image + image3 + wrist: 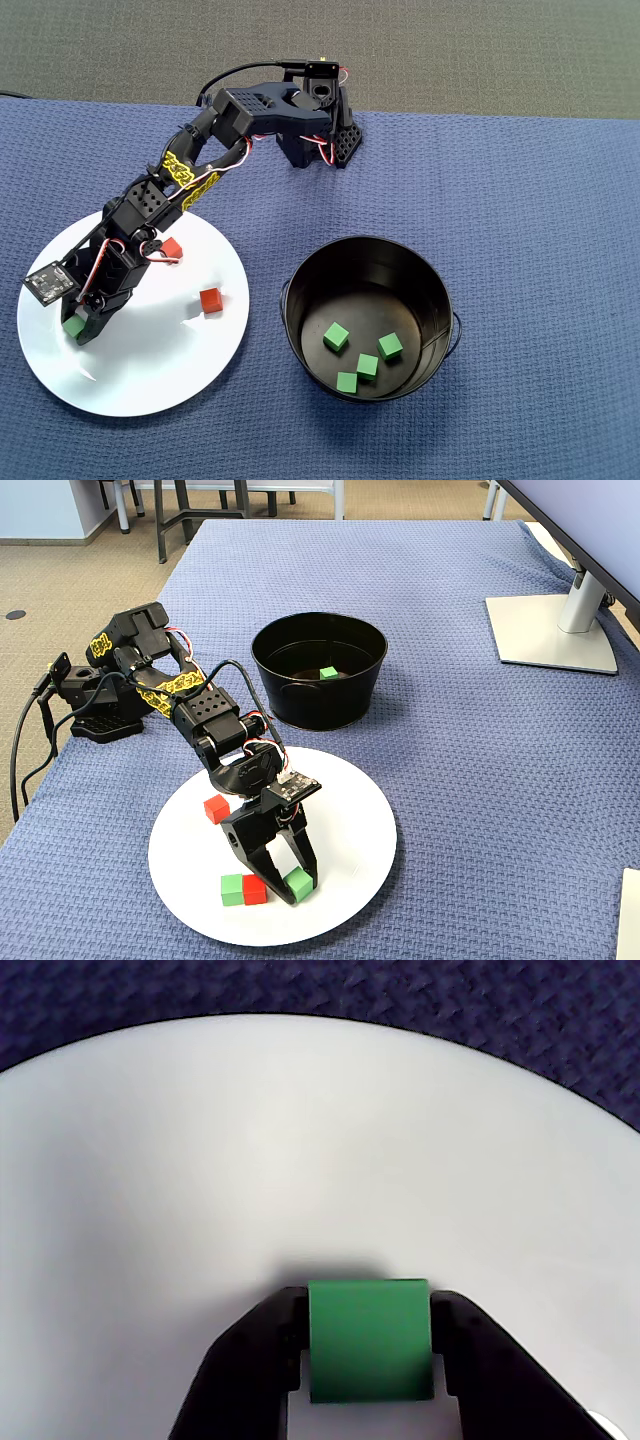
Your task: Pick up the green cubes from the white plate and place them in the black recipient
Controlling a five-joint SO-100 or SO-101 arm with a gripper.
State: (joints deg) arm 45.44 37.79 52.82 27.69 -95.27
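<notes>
In the wrist view a green cube (370, 1340) sits low on the white plate (300, 1140), with one black finger pressed against each side of it. My gripper (370, 1305) is shut on this cube. From overhead the gripper (80, 328) is at the plate's (150, 370) left part, green showing at its tip. In the fixed view the held cube (298, 883) is at the gripper (295, 885), and another green cube (232, 889) lies beside it on the plate. The black recipient (365, 250) stands right of the plate and holds several green cubes (336, 336).
Red cubes lie on the plate (210, 300) (172, 248), and a third red cube (254, 889) touches the loose green one. The arm's base (320, 130) is at the table's far edge in the overhead view. A monitor stand (550, 630) occupies the fixed view's upper right.
</notes>
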